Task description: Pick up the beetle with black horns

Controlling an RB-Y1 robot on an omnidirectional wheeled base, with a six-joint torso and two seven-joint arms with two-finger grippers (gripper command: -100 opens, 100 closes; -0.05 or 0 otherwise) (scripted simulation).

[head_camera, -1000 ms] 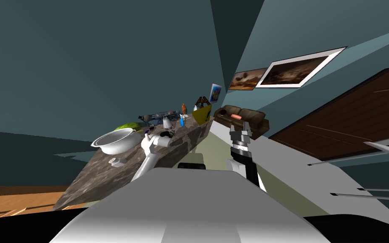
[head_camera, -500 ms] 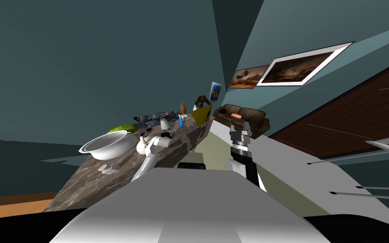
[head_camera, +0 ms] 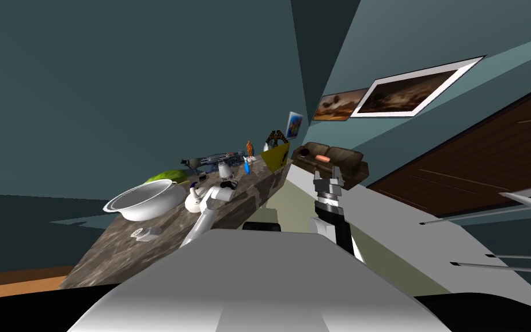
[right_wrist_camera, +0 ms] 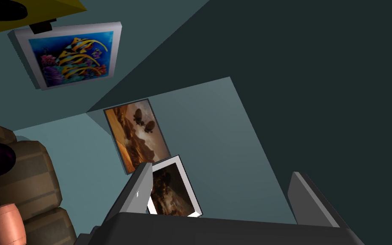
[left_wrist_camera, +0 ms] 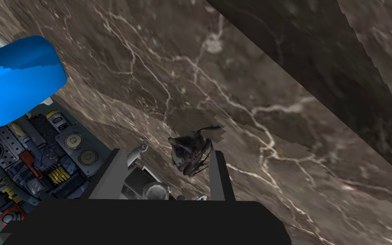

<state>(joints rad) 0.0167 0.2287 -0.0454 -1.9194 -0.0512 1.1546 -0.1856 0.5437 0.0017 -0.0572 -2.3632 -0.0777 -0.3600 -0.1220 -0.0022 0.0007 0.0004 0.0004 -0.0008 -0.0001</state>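
Beetle between my open left fingers, on the marble counter.

My left gripper [left_wrist_camera: 167, 172] hangs over the dark veined marble counter [left_wrist_camera: 250, 76] with its fingers released and gripping nothing. The dark beetle [left_wrist_camera: 190, 152] lies on the stone in the gap between them, close against one finger and well clear of the other, its thin black horns pointing away from my hand. Past the other finger sits a dark gadget covered in dials and pipes [left_wrist_camera: 33, 161], and beyond that a rounded blue object [left_wrist_camera: 16, 81]. A white bowl [head_camera: 140, 202] stands on the same counter. My right gripper [head_camera: 328, 176] is raised off beside the counter, its fingers spread wide and holding nothing.
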